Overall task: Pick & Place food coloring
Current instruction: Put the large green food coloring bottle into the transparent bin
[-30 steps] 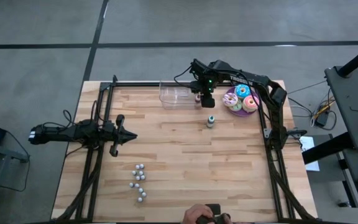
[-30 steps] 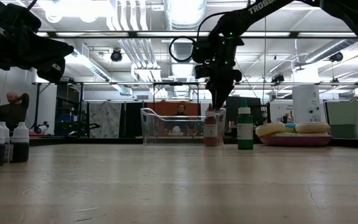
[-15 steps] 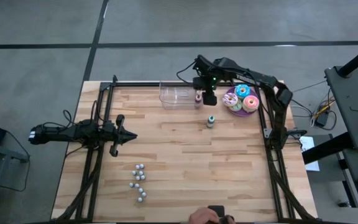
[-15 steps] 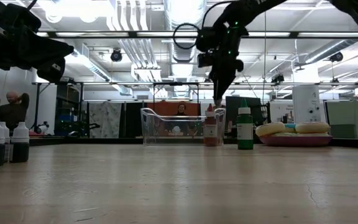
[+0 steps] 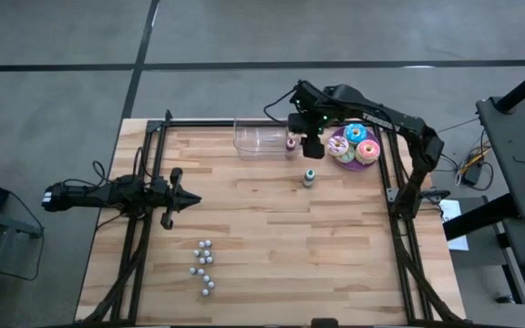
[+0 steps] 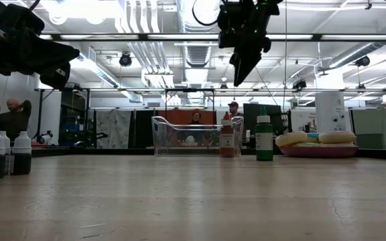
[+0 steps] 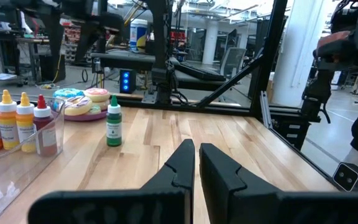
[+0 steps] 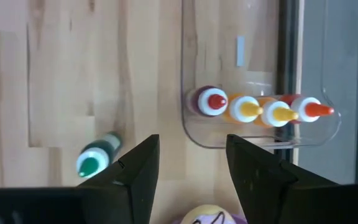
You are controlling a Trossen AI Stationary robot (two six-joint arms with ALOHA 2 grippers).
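Right gripper, jaws part open and empty, above four bottles in clear bin; left gripper closed, idle

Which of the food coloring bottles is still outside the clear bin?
The green-capped bottle, standing alone on the bare wood table. The other four, with red, yellow and orange caps, stand in a row inside the clear bin.

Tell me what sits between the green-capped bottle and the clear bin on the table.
Nothing: in the high view only bare wood separates the green-capped bottle from the clear bin. The open right claw hangs above that stretch.
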